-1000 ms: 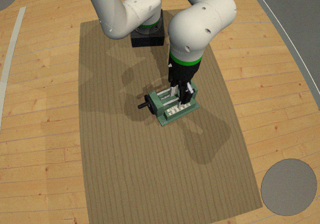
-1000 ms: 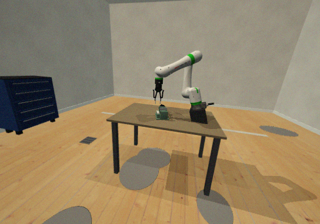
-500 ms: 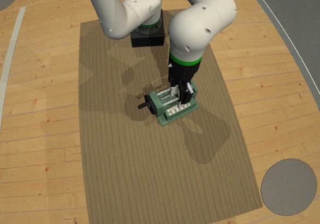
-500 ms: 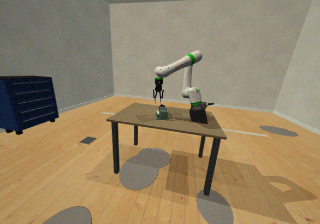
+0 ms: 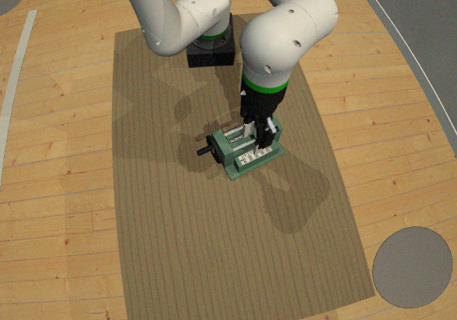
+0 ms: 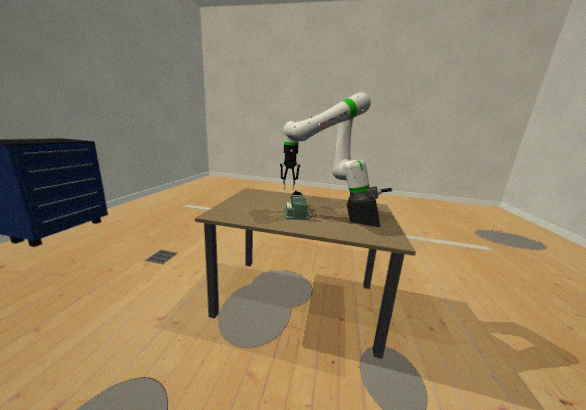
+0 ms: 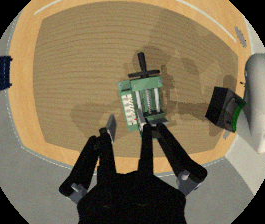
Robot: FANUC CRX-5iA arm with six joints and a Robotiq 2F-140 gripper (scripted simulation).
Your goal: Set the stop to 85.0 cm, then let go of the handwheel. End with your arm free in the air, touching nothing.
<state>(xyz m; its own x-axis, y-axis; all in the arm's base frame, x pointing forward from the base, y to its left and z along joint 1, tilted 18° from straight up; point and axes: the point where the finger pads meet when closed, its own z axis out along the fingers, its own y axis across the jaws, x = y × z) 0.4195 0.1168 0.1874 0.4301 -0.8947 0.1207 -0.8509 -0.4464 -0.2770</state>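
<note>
Handwheel (image 5: 203, 151) — a small black knob on a stub shaft — projects from one end of the single green metal slide fixture (image 5: 232, 168) near the middle of the brown tabletop (image 5: 156, 226), untouched. One black pincer (image 6: 290, 187) hangs above the fixture, partly spread, gripping nothing. I judge the task barely begun: grasping, turning and release remain. The stop's reading is too small to tell. Beyond: one white arm (image 6: 320, 122), one blue drawer cabinet (image 6: 50, 185).

The white arm bends over, wrist pointing straight down, its hand (image 6: 290, 184) partly parted and holding nothing.
</note>
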